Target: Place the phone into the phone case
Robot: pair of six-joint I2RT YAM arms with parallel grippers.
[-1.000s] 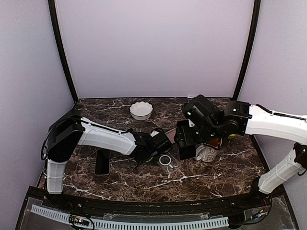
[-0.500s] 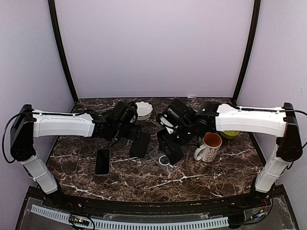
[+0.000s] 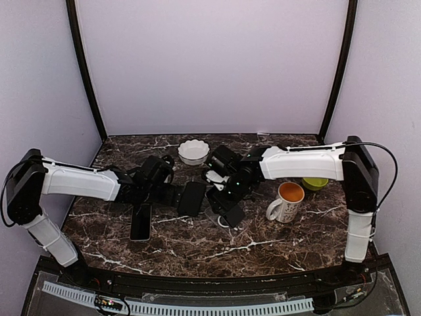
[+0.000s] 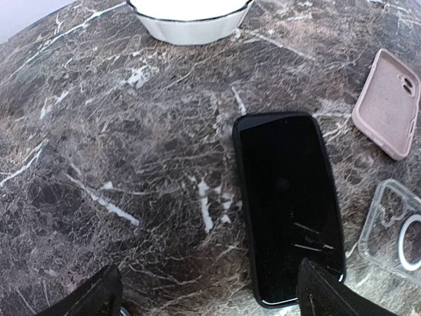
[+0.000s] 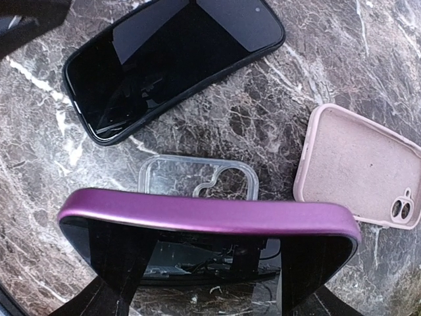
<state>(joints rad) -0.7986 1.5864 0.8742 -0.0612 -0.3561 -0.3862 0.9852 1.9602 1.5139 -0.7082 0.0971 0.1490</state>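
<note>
- Left pincer [image 4: 207,293]: spread wide, gripping nothing, low over the marble bench [image 4: 99,164].
- Just ahead of it, close by 1 finger: black phone [image 4: 286,207], flat on the bench, screen up.
- Right pincer [image 5: 214,250]: clamped on a purple-edged phone [image 5: 210,214], lifted off the bench, edge toward the wrist camera.
- Below that held phone, partly hidden by it: clear case [image 5: 197,178], flat on the bench, camera cut-out in view.
- Beside the clear case, apart from it: pink case [image 5: 358,164], hollow side up.
- Between the 2 pincers in the top view: black phone and clear case, near each other, not touching.
- Near the left arm, well apart from the cases: another dark phone [image 3: 140,221], flat.
- Toward the back: white bowl [image 3: 193,151].
- Right of the right pincer: white mug [image 3: 284,201], orange inside, upright.
</note>
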